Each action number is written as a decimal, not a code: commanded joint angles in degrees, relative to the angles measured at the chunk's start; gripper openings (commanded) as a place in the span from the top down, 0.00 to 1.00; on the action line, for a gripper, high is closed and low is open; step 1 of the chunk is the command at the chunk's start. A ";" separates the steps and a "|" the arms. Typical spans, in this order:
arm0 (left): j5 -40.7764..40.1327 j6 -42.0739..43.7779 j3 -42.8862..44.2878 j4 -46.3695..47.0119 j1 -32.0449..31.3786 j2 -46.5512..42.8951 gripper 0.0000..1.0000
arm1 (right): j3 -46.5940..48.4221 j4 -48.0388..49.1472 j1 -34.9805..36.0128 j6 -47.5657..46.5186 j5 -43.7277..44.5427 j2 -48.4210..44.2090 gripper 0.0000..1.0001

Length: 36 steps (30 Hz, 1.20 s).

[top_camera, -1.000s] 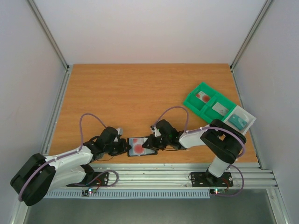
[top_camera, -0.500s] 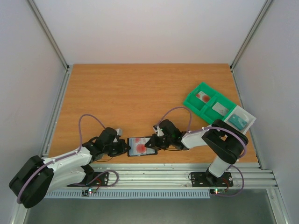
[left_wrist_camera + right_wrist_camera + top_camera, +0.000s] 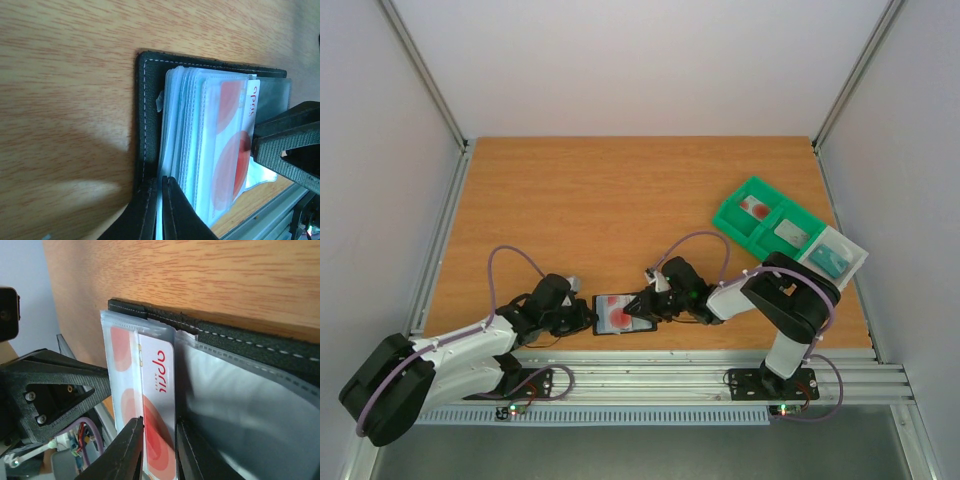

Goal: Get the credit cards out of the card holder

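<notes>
Here the left gripper (image 3: 160, 202) has its jaws pressed together on the stitched black edge of the wallet (image 3: 141, 100). A pale sliver of plastic shows in the slit between them. Just ahead of those jaws the wallet lies open and flat on the table (image 3: 65, 75), with its stack of clear sleeves (image 3: 187, 130) fanned right past the fingertips.

Across the sleeves from the left jaws, the right gripper (image 3: 160, 429) faces them over the wallet. Its jaws stand a little apart. In the gap between them shows the card (image 3: 157, 385), white with red discs and the word "april". The card's white end sticks out of the top sleeve toward the right jaws, and the rest of it sits inside the sleeve. Only one right fingertip overlaps the card's near part, but I cannot tell whether it presses on it. Beside the right jaws, on the wallet's other half, another clear sleeve lies flat.

From above, both pairs of jaws meet over the wallet near the table's front edge. A green tray (image 3: 720, 214) lies well apart from both, out beyond the right jaws.
</notes>
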 commanded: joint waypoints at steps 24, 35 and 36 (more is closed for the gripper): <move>-1.51 0.59 0.16 -0.46 -0.13 1.64 0.94 | -5.91 -2.15 -4.62 -1.22 1.98 -6.73 0.99; 1.11 -0.93 1.51 -1.71 -0.10 -1.55 0.85 | -6.07 -8.22 -8.47 -5.25 0.05 -14.68 0.99; 1.32 -0.94 2.08 -2.40 -0.16 -2.19 0.83 | -5.61 -10.10 -8.49 -6.27 0.05 -15.81 0.99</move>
